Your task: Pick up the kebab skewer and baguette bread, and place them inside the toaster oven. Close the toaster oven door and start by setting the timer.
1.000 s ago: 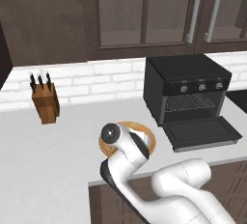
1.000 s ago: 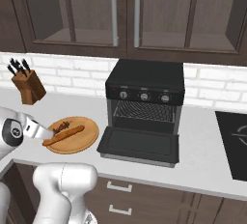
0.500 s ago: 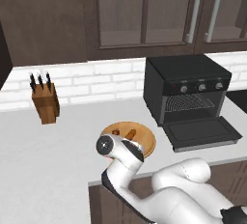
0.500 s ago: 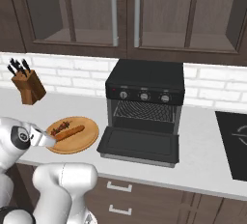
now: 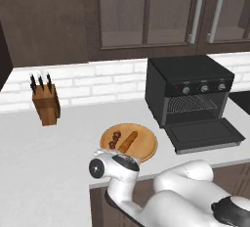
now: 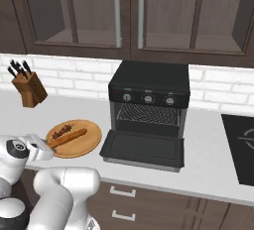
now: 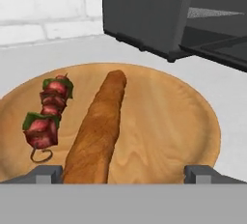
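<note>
Grey counter [image 5: 58, 147], wooden plate [image 7: 164, 121] w/ baguette bread [image 7: 99, 126] beside kebab skewer [image 7: 48, 117], left of the open toaster oven [image 6: 149, 105]. My gripper [image 7: 123, 172] is wide open, empty. Baguette looks stiff, light; I'd grab mid-loaf.

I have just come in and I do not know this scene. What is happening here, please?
A white robot arm is working at a kitchen counter. Its open tool hangs low over the wooden plate, close to the near end of the baguette bread, and holds nothing. The kebab skewer lies beside the bread on the plate. The toaster oven stands nearby with its door folded down, and nothing is inside yet.
</note>
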Controlling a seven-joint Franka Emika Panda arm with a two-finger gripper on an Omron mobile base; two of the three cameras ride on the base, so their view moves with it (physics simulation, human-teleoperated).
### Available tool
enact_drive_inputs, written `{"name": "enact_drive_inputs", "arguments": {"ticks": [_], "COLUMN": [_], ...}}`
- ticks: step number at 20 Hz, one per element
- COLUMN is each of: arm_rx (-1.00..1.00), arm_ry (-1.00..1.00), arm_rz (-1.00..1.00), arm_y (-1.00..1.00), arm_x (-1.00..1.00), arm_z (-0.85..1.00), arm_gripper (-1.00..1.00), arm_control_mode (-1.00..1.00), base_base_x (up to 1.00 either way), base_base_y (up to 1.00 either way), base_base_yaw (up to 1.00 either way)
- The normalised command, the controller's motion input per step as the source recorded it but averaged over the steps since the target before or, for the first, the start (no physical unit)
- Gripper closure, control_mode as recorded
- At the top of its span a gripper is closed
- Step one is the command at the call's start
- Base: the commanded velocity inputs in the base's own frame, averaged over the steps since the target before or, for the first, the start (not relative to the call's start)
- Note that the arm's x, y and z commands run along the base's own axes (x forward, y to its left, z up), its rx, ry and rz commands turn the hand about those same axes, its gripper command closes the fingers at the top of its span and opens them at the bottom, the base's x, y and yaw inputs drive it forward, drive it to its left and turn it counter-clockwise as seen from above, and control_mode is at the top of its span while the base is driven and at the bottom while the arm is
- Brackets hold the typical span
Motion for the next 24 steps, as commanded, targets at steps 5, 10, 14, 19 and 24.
{"name": "enact_drive_inputs", "arguments": {"ticks": [5, 10, 14, 19, 24], "arm_rx": [0.00, 0.00, -0.01, 0.00, 0.00], "arm_ry": [-0.01, 0.00, -0.10, -0.06, 0.04], "arm_rz": [-0.03, 0.00, 0.00, 0.00, 0.00], "arm_y": [0.02, 0.15, 0.14, 0.07, 0.03], "arm_x": [0.00, 0.03, 0.00, 0.00, 0.09], "arm_z": [-0.02, -0.08, 0.00, 0.01, -0.10], "arm_gripper": [-1.00, -1.00, -1.00, -1.00, -1.00], "arm_control_mode": [-1.00, -1.00, -1.00, -1.00, -1.00], "base_base_x": [0.00, 0.00, 0.00, 0.00, 0.00], "base_base_y": [0.00, 0.00, 0.00, 0.00, 0.00], "base_base_yaw": [0.00, 0.00, 0.00, 0.00, 0.00]}}
